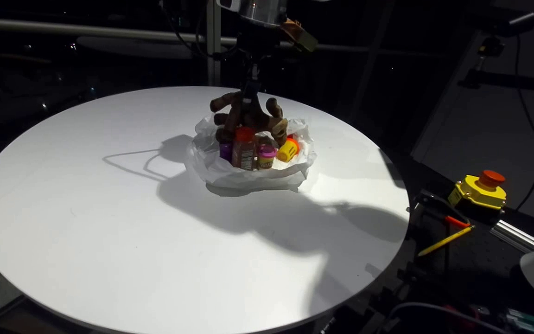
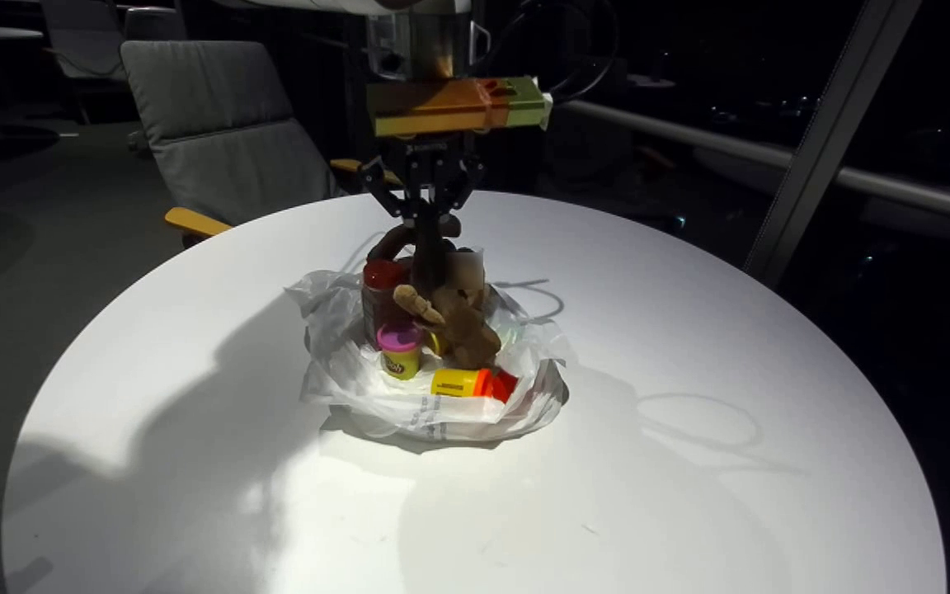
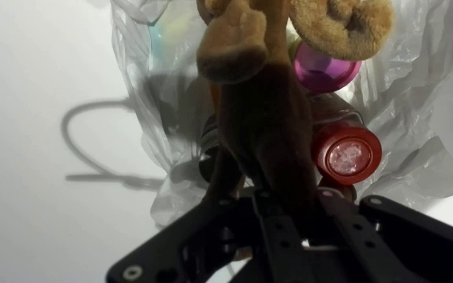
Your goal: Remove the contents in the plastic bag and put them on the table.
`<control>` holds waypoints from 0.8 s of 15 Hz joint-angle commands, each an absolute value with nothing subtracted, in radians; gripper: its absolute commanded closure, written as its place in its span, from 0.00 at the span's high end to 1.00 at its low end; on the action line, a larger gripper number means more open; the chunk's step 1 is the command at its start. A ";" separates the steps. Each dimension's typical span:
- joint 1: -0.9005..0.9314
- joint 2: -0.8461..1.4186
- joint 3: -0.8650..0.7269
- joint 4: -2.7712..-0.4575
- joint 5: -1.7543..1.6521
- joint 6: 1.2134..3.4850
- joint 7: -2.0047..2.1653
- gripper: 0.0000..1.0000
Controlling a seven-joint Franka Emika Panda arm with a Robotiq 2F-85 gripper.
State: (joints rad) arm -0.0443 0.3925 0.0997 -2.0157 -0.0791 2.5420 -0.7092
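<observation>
The wrinkled plastic bag (image 2: 458,414) lies spread on the white round table (image 2: 648,495), its mouth wide around the contents. Among these is a brown plush toy (image 2: 471,330) with long limbs, rising above the film. My gripper (image 2: 430,221) points down from above, its fingers closed in on a dark upper part of the plush. In the wrist view the plush (image 3: 266,110) runs between the fingertips. Beside it stand a red-lidded jar (image 1: 244,148) and a pink-lidded yellow pot (image 2: 400,356). A yellow pot with orange lid (image 2: 460,383) lies tipped. A purple piece (image 1: 225,150) is partly hidden.
A grey chair (image 2: 203,107) with wooden armrests stands near the table's edge. In an exterior view, a yellow box with a red button (image 1: 480,188) and a yellow pencil (image 1: 445,241) lie on a dark surface beside the table.
</observation>
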 commanded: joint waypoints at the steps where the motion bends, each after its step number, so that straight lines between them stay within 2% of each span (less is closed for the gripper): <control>1: -0.005 0.170 0.072 -2.236 -0.104 2.604 -0.494 0.15; 7: -0.006 -0.148 0.051 -2.522 -0.104 2.643 -0.207 0.15; 12: -0.117 -0.094 -0.074 -2.403 -0.184 2.647 -0.140 0.14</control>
